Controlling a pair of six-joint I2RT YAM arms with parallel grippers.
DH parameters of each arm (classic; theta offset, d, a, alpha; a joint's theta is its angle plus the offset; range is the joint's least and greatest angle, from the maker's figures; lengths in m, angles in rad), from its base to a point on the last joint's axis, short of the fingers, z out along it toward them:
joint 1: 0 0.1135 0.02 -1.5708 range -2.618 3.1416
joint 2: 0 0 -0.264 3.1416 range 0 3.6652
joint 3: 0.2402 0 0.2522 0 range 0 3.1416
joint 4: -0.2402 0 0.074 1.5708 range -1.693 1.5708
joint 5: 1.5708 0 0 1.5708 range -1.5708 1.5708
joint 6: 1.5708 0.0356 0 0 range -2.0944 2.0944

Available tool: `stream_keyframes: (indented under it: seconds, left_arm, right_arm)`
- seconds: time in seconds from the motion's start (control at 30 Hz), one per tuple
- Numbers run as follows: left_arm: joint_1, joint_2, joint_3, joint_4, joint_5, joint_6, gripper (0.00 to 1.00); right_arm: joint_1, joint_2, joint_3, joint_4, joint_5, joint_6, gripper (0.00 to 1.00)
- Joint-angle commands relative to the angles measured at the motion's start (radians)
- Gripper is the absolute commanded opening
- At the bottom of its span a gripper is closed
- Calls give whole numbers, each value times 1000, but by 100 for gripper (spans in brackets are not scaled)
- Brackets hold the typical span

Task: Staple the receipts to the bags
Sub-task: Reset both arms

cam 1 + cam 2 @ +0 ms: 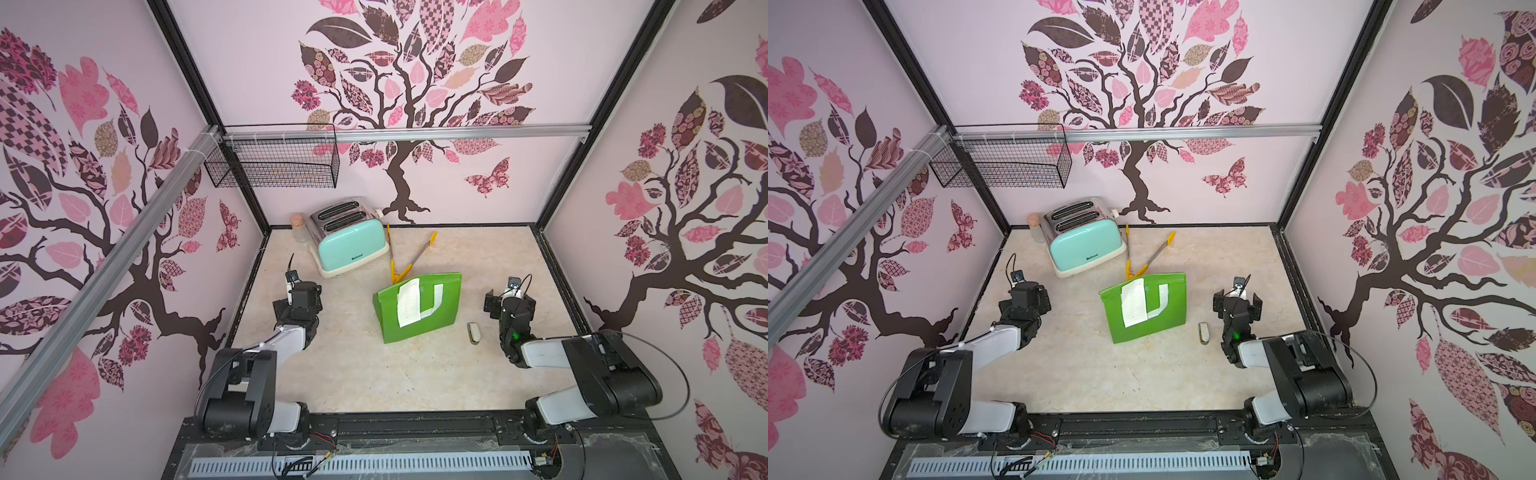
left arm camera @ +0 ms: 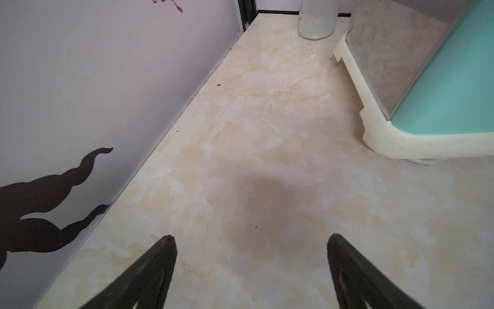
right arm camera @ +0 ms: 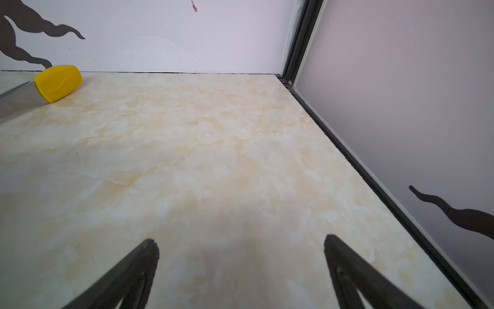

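The bright green bag point(image 1: 415, 332) point(image 1: 1150, 328) stands upright in the middle of the table, its white U-shaped handle on the front. A long white receipt point(image 1: 407, 301) point(image 1: 1133, 302) rests on the bag's left half, reaching up to its top edge. A small stapler point(image 1: 473, 332) point(image 1: 1203, 332) lies on the table just right of the bag. My left gripper point(image 1: 300, 291) point(image 1: 1026, 296) point(image 2: 251, 240) hovers open over bare table far left of the bag. My right gripper point(image 1: 508, 300) point(image 1: 1237, 301) point(image 3: 240, 242) stands open and empty right of the stapler. Neither wrist view shows the bag or receipt.
A mint-green toaster point(image 1: 349, 245) point(image 1: 1086, 249) point(image 2: 454, 80) stands at the back, a small jar point(image 1: 298, 228) point(image 2: 316, 18) beside it. Yellow-tipped tongs point(image 1: 409, 257) point(image 1: 1146, 259) point(image 3: 57, 83) lie just behind the bag. A wire basket point(image 1: 274, 162) hangs on the back wall. Side walls stand close to both arms.
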Motion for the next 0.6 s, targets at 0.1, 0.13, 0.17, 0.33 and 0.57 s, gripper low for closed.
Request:
stream_keyframes:
  seconds: [0.1,0.13,0.17,0.33,0.57]
  left_arm:
    - [30,78,-80,450,176,90,92]
    - [32,103,-112,540,211,102,93]
    - [37,103,-121,553,238,106,93]
    - [60,128,-142,601,343,118,98]
    - [63,127,-143,603,351,118,98]
  right_arm:
    - [-141,67,-46,272,-281,81,99]
    - [-141,69,-40,263,-283,78,100]
    - [-141,60,-30,229,-294,74,100]
    - [-140,73,-37,268,-279,76,100]
    - [-141,76,-30,256,-285,73,100]
